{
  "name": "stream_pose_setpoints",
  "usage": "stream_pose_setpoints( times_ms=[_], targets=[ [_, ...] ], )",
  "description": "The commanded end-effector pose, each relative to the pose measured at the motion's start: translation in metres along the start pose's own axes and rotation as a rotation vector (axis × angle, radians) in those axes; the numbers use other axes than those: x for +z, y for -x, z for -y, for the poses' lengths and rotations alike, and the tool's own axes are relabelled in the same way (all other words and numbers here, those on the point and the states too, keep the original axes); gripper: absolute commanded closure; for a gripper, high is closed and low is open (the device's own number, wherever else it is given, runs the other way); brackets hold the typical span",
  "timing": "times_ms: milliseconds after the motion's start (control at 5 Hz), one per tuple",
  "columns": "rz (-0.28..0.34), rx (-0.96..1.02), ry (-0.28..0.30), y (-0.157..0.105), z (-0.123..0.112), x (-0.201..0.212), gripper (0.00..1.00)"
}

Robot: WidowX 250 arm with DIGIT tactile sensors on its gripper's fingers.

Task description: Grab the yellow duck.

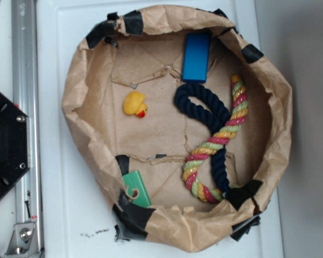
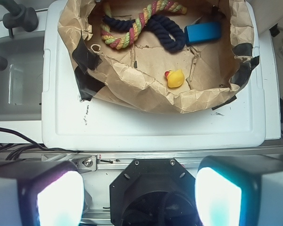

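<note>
The tool (image 2: pixel 140 197) hangs with jaws spread wide and empty above the white counter (image 2: pixel 151 127), while the yellow duck (image 1: pixel 135 104) sits at ten o'clock inside the paper basin (image 1: pixel 75 91), apart from the blue block (image 1: pixel 197 57).

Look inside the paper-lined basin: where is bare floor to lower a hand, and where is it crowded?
Bare paper lies left of the yellow duck up to the paper wall, and below it toward the green block. The right half is crowded: dark blue rope, multicoloured rope and blue block lie close together.
</note>
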State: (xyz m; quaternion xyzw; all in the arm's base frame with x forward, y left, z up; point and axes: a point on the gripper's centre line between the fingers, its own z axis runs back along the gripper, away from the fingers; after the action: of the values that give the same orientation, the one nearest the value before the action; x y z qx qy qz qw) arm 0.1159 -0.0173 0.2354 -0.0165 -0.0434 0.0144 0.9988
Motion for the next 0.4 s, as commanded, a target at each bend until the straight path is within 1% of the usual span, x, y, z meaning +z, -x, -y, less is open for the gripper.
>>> stream_pose_setpoints(
  times_ms=[0,200],
  targets=[
    [0.0,0.0,0.0,0.0,0.0,0.0,0.0],
    [-0.018,0.057,-0.04,-0.05,-0.037,-0.018,0.0]
  ],
)
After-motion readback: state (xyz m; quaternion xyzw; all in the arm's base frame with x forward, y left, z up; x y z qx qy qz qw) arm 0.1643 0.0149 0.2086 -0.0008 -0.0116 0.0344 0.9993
